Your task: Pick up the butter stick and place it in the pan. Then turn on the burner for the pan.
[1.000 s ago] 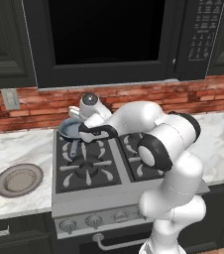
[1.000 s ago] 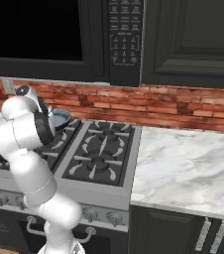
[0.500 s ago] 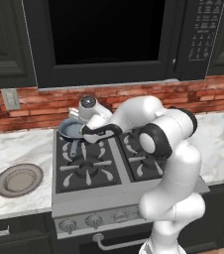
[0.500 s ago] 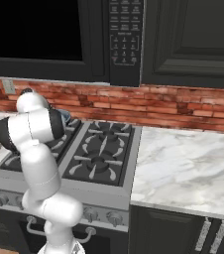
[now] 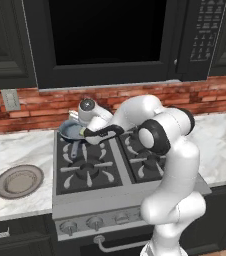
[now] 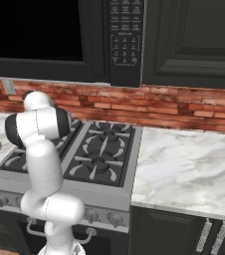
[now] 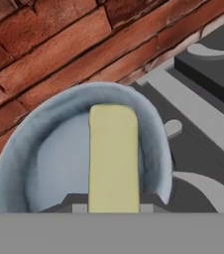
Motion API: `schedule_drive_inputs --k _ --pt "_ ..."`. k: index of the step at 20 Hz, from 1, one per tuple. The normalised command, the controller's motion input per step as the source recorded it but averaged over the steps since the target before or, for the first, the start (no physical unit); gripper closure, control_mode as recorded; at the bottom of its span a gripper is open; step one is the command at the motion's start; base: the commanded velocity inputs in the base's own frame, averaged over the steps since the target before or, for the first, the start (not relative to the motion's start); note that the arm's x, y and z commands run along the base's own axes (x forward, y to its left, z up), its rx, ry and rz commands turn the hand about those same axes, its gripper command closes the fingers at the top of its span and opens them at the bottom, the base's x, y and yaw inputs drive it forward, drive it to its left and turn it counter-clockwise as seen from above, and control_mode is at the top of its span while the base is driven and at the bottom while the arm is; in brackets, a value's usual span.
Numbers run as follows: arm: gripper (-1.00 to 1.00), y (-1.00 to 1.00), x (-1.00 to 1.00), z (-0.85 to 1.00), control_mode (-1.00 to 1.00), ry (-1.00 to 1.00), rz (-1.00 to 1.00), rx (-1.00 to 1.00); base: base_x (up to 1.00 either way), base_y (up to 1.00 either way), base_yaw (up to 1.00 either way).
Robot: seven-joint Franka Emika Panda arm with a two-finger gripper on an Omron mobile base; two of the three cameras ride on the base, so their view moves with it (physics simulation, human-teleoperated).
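Step in hand: placing phase; butter stick [image 7: 113,158] carried over the pan [image 7: 44,163], not yet let go
Gripper [image 7: 113,207]: clenched on the butter stick; in the hand view the bar rises from between the two tips at bottom centre, held by its near end
Butter stick: centre of the hand view, long axis running up the frame; seen against the pan's grey-blue inside; whether its far end touches the pan floor cannot be told
Pan: upper left of the left base view [image 5: 71,131], on the rear left burner of the stove [image 5: 87,172], close under the brick wall [image 5: 35,105]; handle pointing toward the front of the stove
Arm: reaches from lower right toward the pan in the left base view; hand just beside the pan's right rim
Plate [image 5: 18,180]: left edge of the left base view, on the marble counter [image 5: 15,150]; not part of the task
Next move calls for: lower a little if needed; open the jaws so the bar drops inside the rim; withdraw; then reach the knobs [image 5: 95,223] at the stove front for the rear left burner
Risk: release at a tilt may leave the bar propped on the rim
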Motion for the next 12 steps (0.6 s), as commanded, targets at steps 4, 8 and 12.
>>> schedule_drive_inputs --k 4,8,12 --pt "1.00 0.00 0.18 -0.03 -1.00 0.00 0.00 0.00 0.00 0.00 0.00" --pt "1.00 0.00 0.19 -0.08 -1.00 0.02 0.00 0.00 0.00 0.00 0.00" --pt "1.00 0.00 0.21 -0.09 -1.00 0.03 0.00 0.00 0.00 0.00 0.00"
